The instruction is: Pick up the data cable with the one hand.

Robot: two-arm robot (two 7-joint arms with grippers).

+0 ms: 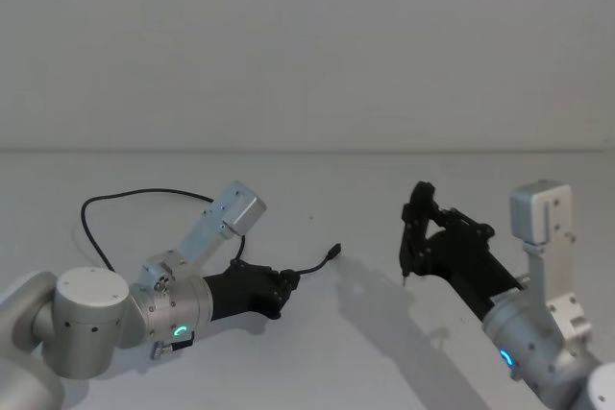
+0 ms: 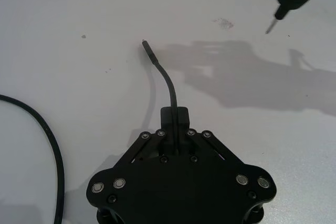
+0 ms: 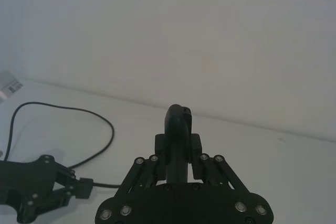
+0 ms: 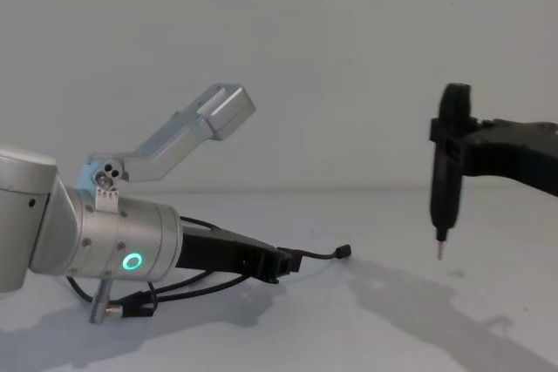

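The left hand (image 1: 285,285) lay low and nearly level over the table (image 1: 384,362), its fingers pressed together on the data cable (image 2: 170,85) a short way back from the plug (image 1: 333,253). Gripping near that end looked deliberate. The short free stub stuck out forward, while the long slack ran back in a loose loop on the table beyond the arm, so only a light end would need raising first. Whether the stub was clear of the surface I could not tell. The right hand (image 4: 451,141) hung well apart over the table's right side. It was clamped on a pen-like tool (image 4: 442,202) that pointed straight down, apparently parked out of the way.

The left wrist view showed the pinch itself, with the cable running in between the fingertips. The head view gave the loop's full sweep. The chest view showed how low the left hand sat, and the tool's tip seemingly just above the table.
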